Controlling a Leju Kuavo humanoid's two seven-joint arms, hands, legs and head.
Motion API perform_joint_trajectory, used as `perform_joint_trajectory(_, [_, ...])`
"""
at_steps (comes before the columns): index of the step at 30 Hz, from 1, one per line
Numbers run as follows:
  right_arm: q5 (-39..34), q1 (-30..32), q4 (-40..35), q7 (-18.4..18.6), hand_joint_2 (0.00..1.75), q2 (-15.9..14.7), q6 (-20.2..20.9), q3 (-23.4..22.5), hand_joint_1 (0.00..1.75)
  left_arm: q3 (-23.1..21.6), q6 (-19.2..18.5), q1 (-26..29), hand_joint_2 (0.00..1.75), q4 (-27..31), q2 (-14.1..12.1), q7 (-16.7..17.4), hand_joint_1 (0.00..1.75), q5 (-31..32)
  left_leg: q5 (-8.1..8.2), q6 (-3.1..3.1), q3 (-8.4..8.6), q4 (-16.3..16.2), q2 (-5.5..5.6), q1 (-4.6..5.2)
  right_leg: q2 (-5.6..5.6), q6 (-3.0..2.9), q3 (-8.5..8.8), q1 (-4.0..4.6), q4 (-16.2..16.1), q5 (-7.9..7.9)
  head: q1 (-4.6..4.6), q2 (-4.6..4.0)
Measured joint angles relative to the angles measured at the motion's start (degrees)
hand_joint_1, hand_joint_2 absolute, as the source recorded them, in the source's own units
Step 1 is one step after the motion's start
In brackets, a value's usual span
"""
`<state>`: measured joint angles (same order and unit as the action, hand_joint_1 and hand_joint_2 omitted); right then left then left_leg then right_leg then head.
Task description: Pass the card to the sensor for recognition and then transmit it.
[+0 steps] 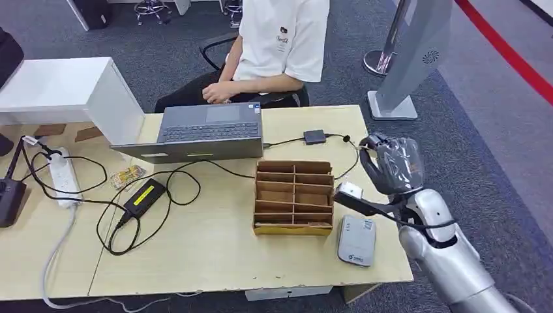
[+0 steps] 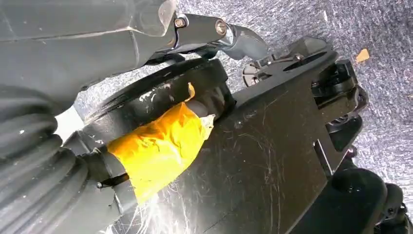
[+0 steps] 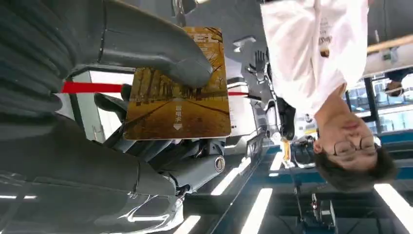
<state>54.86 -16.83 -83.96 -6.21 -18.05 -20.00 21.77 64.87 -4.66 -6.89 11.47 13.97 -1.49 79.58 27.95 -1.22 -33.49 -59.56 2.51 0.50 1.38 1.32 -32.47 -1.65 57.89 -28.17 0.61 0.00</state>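
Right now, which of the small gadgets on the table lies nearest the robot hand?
The pale grey flat device, beside the cardboard organiser, below the right robot hand; the others sit farther off.

I pinch the amber card printed with an autumn tree avenue (image 3: 180,97) under my right hand's thumb; the grey rounded sensor pad (image 1: 357,240) lies flat on the table.

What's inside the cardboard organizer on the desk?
The cardboard organizer shows only bare brown slots from the head view; no cards visible. The slot floors nearest the front wall are hidden. The right hand holds a card beside it.
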Motion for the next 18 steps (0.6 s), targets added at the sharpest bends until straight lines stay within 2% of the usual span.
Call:
perform_joint_trajectory(8, [1.24,13.85,-7.6,-1.81,1.75,-0.46,-2.34,-4.39,1.75,0.0,0.11,0.6,1.75,0.0,-0.09,-0.41,0.0,-0.59,0.06,0.03,-0.02,0.02,-0.01,0.0,0.0,0.0,-0.01,0.0,-0.01,-0.07,0.0,0.0])
perform_joint_trajectory(18, [2.14,21.17,-9.83,-2.86,1.75,-0.04,-2.27,-5.75,1.75,0.0,0.13,0.62,1.75,0.0,-0.11,-0.46,0.0,-0.74,0.06,0.03,0.0,0.02,-0.04,0.0,0.02,0.0,0.0,0.0,-0.01,-0.07,0.0,0.0])
